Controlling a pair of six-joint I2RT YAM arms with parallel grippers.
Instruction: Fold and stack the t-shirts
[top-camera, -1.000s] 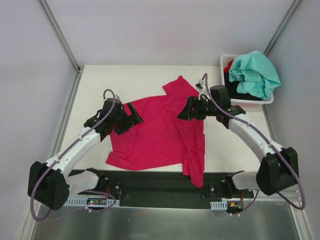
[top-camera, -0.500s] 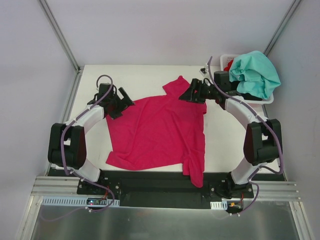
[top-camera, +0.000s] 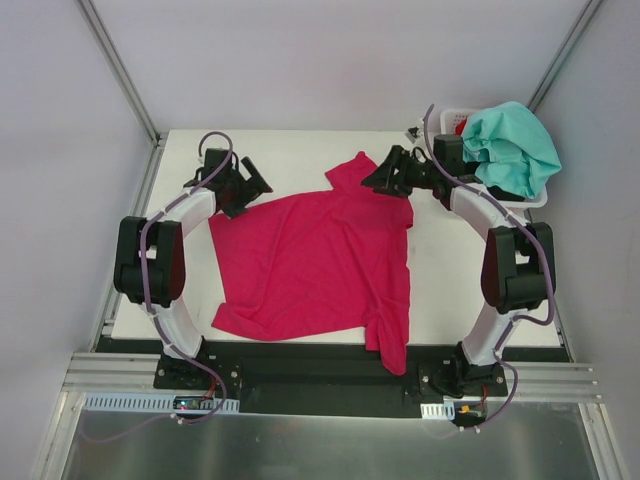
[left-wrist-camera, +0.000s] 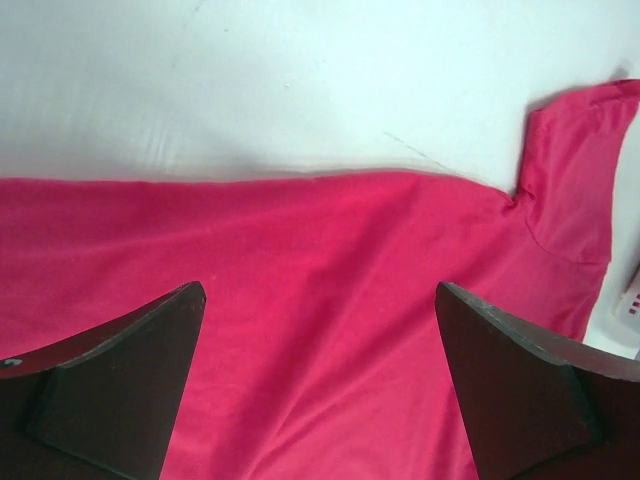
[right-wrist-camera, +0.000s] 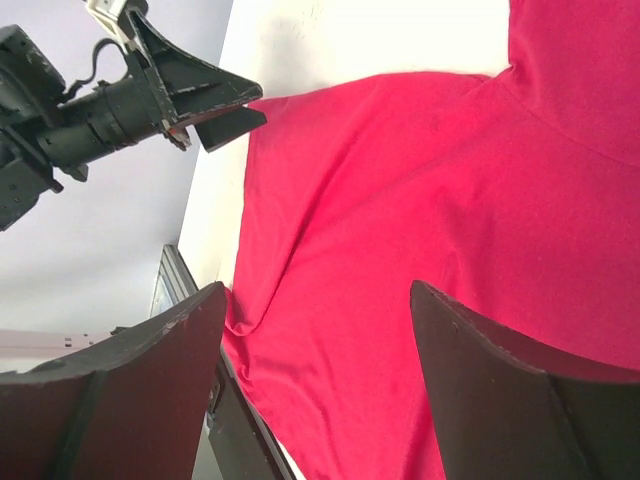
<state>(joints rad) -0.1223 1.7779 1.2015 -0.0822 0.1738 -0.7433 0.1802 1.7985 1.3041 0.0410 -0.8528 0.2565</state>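
Your magenta t-shirt (top-camera: 310, 260) lies spread flat mid-table (top-camera: 270, 150), its sleeve-to-sleeve line running far to near: one sleeve points at the far edge, the other droops over the near edge. The left gripper (top-camera: 257, 180) and right gripper (top-camera: 376, 178) gape empty at its far corners.

Shows a white matte worktop (top-camera: 270, 150) boxed in by pale grey walls (top-camera: 320, 60) on three sides. Has slim aluminium posts (top-camera: 120, 70) slanting up from both far corners. Ends at the near edge in a black mounting rail (top-camera: 320, 375), then a brushed metal panel (top-camera: 330, 445). Looks evenly lit, with soft shadows only.
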